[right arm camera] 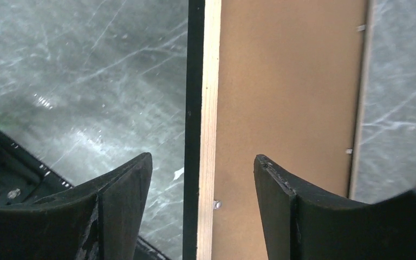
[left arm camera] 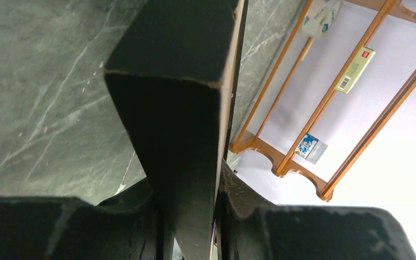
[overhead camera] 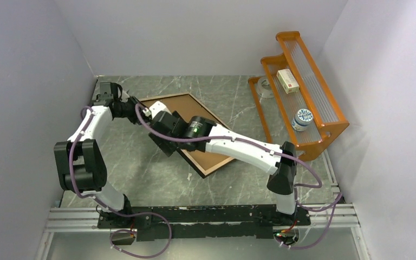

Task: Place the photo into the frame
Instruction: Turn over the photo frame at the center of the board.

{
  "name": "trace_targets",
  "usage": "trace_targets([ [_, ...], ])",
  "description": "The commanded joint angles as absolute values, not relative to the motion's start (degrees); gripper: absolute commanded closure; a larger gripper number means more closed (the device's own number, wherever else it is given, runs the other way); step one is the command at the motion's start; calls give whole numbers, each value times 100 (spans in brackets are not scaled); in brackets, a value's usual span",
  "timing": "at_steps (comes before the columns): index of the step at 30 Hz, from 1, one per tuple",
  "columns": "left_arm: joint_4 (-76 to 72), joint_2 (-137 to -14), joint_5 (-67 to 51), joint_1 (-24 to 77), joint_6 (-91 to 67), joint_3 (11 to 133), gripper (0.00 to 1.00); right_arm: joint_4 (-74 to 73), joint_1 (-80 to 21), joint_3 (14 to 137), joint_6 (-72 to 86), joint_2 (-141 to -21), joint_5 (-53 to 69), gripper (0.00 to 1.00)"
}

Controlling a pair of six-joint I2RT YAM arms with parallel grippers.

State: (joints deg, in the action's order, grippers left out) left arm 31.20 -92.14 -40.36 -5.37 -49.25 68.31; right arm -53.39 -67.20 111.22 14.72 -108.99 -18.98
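Note:
The frame [overhead camera: 180, 96] is back up, held off the table at its left end, its light-wood border around a solid brown backing board [overhead camera: 208, 154]. My left gripper [overhead camera: 131, 104] is shut on the frame's far-left corner. In the left wrist view the black frame edge [left arm camera: 173, 81] is pinched between the fingers of the gripper [left arm camera: 189, 189]. My right gripper [overhead camera: 160, 122] is open over the frame's left side. In the right wrist view it [right arm camera: 203, 162] straddles the black and light-wood border [right arm camera: 208, 81] beside the backing board [right arm camera: 287, 81]. The photo is not in view.
An orange rack [overhead camera: 298, 97] stands at the back right, holding a white box [overhead camera: 287, 80] and a round tin [overhead camera: 302, 119]. A tape roll [overhead camera: 264, 86] sits at its foot. Small metal tabs [right arm camera: 216, 204] line the frame's inner edge. Walls enclose the table.

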Motion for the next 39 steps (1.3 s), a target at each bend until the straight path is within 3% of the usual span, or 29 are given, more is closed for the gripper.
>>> trace_targets([
  [1,4181,-8852,-3646,-547,-4790,7475,97,-5640,-7176,11587,972,-11118,-3787,28],
  [14,4680,-8815,-4067,-546,-4914,7990,97,-5610,-7629,11614,-31,-11494,-4450,35],
  [20,4690,-8795,-4165,-545,-4916,7990,97,-5680,-7672,11691,-312,-11660,-4968,59],
  [24,4625,-8776,-4257,-555,-4958,7972,98,-5605,-7682,11644,-537,-11608,-4995,69],
  [26,4618,-8782,-4280,-562,-4968,8006,97,-5537,-7675,11568,-631,-11577,-4935,69],
  [30,4666,-8830,-4338,-555,-4933,8109,97,-5603,-7678,11493,-649,-11658,-4937,57],
  [33,4659,-8849,-4406,-568,-4931,8146,98,-5644,-7680,11462,-591,-11711,-4921,54],
  [36,4651,-8846,-4434,-576,-4924,8164,97,-5594,-7679,11456,-594,-11746,-4912,56],
  [39,4644,-8859,-4490,-603,-4909,8148,97,-5574,-7681,11531,-589,-11767,-4986,66],
])
